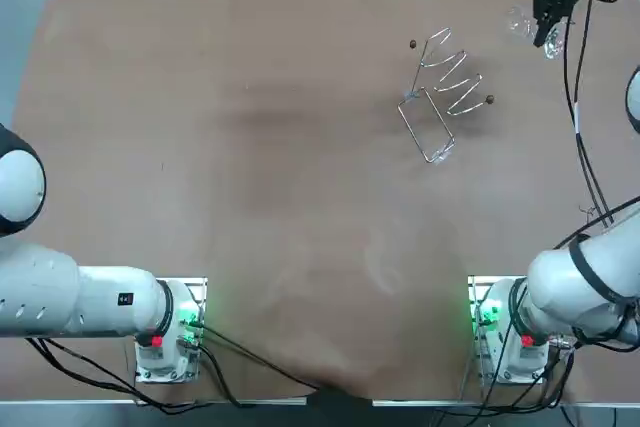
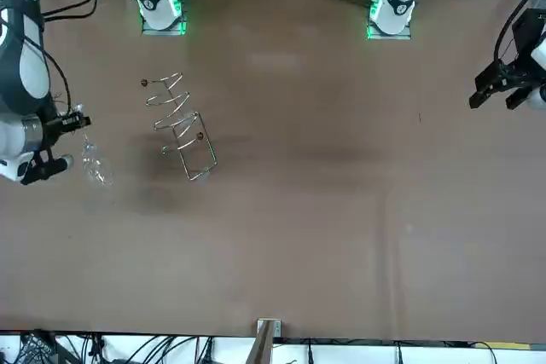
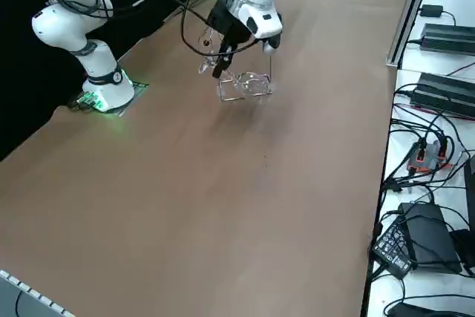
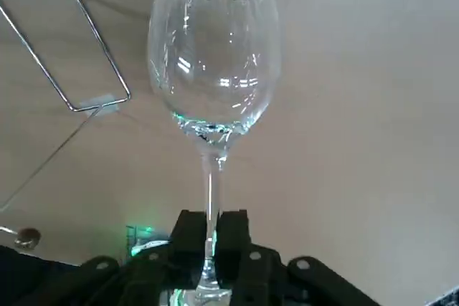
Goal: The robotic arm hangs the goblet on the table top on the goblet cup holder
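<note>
Goblet — clear glass, rounded bowl, thin stem. The stem is clamped between the fingers of the right gripper, near the far right corner of the matte brown table, apparently lifted clear of it.
Goblet cup holder — bent bright wire, zigzag loops, ball-tipped ends. It stands on the table, near the glass but apart from it.

In the wrist view the clear glass goblet loses its rim past the picture's edge. Its foot is mostly out of sight low between the fingers of the black right hand, which close on the thin stem above the brown counter. The silver wire cup holder beside the hand is cut by that edge too; from the right side the bowl by the hand blends into its wires, so whether they touch cannot be told.
</note>
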Available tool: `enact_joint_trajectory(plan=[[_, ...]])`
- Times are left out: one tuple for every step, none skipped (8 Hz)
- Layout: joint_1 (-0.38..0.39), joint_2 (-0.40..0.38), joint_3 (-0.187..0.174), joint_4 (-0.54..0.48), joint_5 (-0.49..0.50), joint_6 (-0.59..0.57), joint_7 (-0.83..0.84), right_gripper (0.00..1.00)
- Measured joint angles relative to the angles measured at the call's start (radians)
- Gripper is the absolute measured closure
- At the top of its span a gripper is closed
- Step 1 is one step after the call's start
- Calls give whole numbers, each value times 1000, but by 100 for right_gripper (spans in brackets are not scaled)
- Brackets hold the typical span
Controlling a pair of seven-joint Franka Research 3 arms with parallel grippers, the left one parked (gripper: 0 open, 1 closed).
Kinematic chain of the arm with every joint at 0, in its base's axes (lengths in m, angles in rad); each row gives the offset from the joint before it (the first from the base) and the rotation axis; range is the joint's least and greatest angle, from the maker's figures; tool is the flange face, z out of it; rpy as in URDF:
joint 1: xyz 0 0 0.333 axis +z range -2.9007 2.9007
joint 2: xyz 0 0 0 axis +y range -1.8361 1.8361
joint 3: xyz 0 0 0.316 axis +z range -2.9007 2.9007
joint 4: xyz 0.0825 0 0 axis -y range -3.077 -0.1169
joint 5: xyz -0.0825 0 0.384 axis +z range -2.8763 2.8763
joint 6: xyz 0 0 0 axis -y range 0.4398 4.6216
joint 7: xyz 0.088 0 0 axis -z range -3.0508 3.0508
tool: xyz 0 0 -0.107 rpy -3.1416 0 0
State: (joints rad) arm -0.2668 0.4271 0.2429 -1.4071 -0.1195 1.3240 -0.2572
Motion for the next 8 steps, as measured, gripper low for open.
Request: enact_joint_trajectory(plan=[[-1, 10, -1, 10, 18, -17, 33, 89], [-2, 24, -3, 31, 40, -39, 60, 89], [-4, 43, -8, 65, 67, -72, 89, 89], [-7, 70, -11, 119, 95, -120, 125, 89], [-8, 101, -11, 175, 113, -166, 153, 89], [-9, 128, -12, 218, 123, -196, 180, 89], [-10, 149, -13, 240, 140, -210, 209, 89], [-14, 166, -14, 249, 174, -216, 251, 89]])
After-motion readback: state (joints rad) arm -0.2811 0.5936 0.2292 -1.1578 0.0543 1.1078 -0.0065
